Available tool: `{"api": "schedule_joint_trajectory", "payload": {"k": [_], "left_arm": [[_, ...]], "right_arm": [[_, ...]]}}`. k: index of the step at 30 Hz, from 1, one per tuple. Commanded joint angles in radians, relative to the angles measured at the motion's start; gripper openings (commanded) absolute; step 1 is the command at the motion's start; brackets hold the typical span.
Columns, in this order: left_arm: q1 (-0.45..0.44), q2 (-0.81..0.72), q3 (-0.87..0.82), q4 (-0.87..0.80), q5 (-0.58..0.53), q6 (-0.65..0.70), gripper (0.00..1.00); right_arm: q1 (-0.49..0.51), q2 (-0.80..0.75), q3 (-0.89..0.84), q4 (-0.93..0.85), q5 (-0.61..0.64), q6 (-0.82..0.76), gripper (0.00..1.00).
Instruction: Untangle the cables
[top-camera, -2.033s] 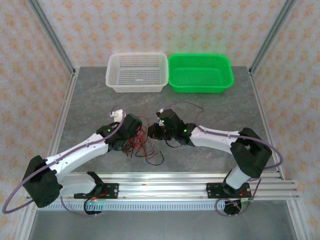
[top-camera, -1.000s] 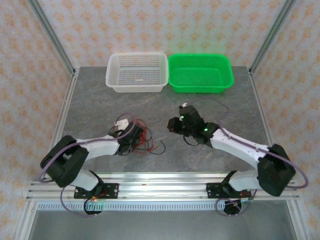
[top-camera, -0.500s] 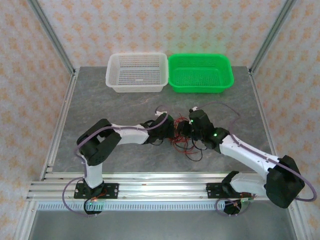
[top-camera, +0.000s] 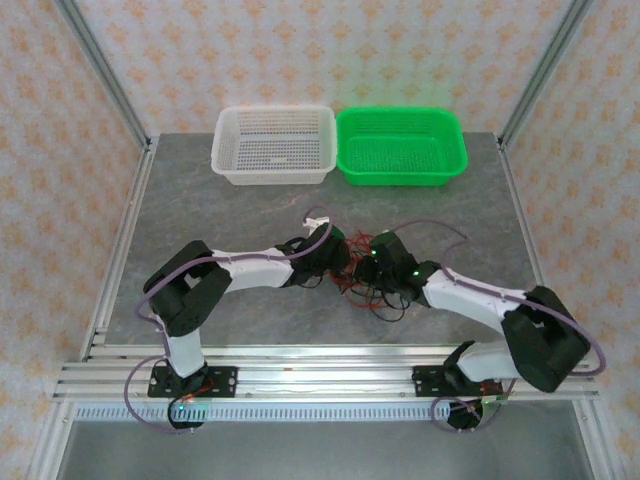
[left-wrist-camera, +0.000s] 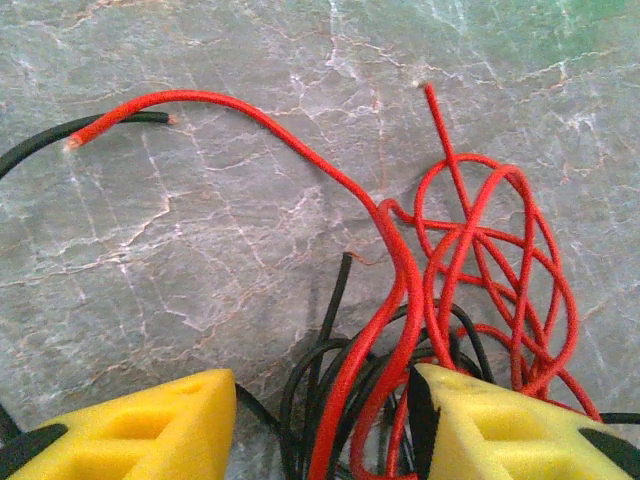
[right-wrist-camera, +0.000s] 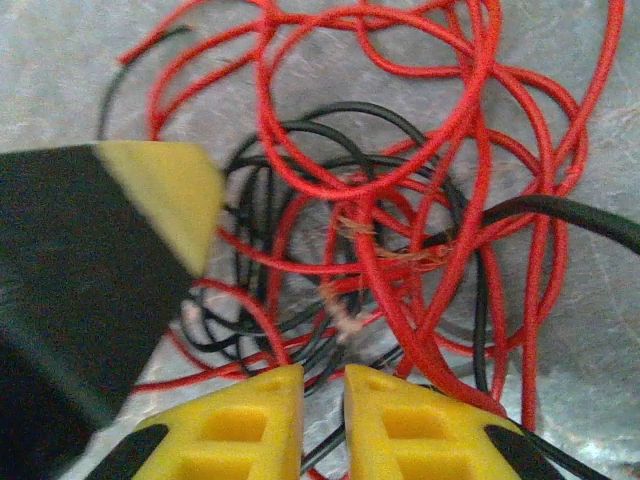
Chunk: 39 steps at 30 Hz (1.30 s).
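Top view: shows a small tangle of red and black cables (top-camera: 365, 290) on a grey stone-patterned table (top-camera: 200, 220), just toward 5 o'clock from the table's centre. Places the left gripper (top-camera: 338, 262) against the tangle's 10 o'clock edge and the right gripper (top-camera: 368, 268) at its 1 o'clock edge, with the two heads almost touching. At 12 o'clock, along the far edge: a white basket (top-camera: 275, 145) beside a green basket (top-camera: 402, 146), both well apart from the wires.

Left wrist view: looks down past the left gripper (left-wrist-camera: 318, 385), released, with yellow fingers spread wide at 7 and 5 o'clock. Finds the cables (left-wrist-camera: 470, 250) running up through that gap, red strands over black loops, with red coils at 3 o'clock. Traces one red end out to 10 o'clock, just beside a black end.

Right wrist view: looks past the right gripper (right-wrist-camera: 314, 375) at 6 o'clock, yellow fingers clenched to a thin slit. Cannot tell whether any strand is pinched there. Finds the cables (right-wrist-camera: 400, 200) as red loops over black rings, frayed at centre. At 9 o'clock: a black-and-yellow finger (right-wrist-camera: 160, 190) over the pile.
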Motion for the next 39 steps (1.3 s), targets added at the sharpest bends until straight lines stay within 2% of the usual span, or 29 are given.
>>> {"api": "schedule_joint_trajectory", "payload": {"k": [1,6,9,13,16,23,28,31,36,39], "left_arm": [[0.006,0.018,-0.015,-0.049,-0.038,0.012,0.49],[0.023,0.130,-0.027,-0.073,-0.063,0.009,0.47],[0.032,0.132,-0.070,-0.073,-0.095,-0.002,0.46],[0.075,0.099,-0.139,-0.131,-0.177,-0.016,0.46],[0.124,0.008,-0.215,-0.151,-0.222,-0.023,0.46],[0.181,-0.123,-0.304,-0.174,-0.263,-0.016,0.50],[0.183,-0.156,-0.292,-0.149,-0.215,0.004,0.50],[0.171,-0.198,-0.265,-0.153,-0.188,0.028,0.52],[0.115,-0.293,-0.133,-0.286,-0.218,0.086,0.66],[0.076,-0.321,-0.044,-0.355,-0.226,0.121,0.70]], "right_arm": [[-0.003,0.043,-0.011,0.035,0.073,0.020,0.17],[-0.015,0.058,-0.041,0.036,0.116,0.045,0.17],[-0.035,0.051,-0.067,0.032,0.143,0.061,0.17],[-0.091,0.046,-0.110,0.044,0.153,0.066,0.17],[-0.142,0.048,-0.137,0.046,0.159,0.051,0.17],[-0.232,0.070,-0.137,0.045,0.160,-0.012,0.17],[-0.250,0.084,-0.060,0.004,0.159,-0.087,0.17],[-0.250,0.040,-0.021,-0.035,0.117,-0.113,0.18],[-0.235,-0.100,0.028,-0.124,0.040,-0.122,0.23],[-0.212,-0.157,0.053,-0.158,0.020,-0.102,0.24]]}}
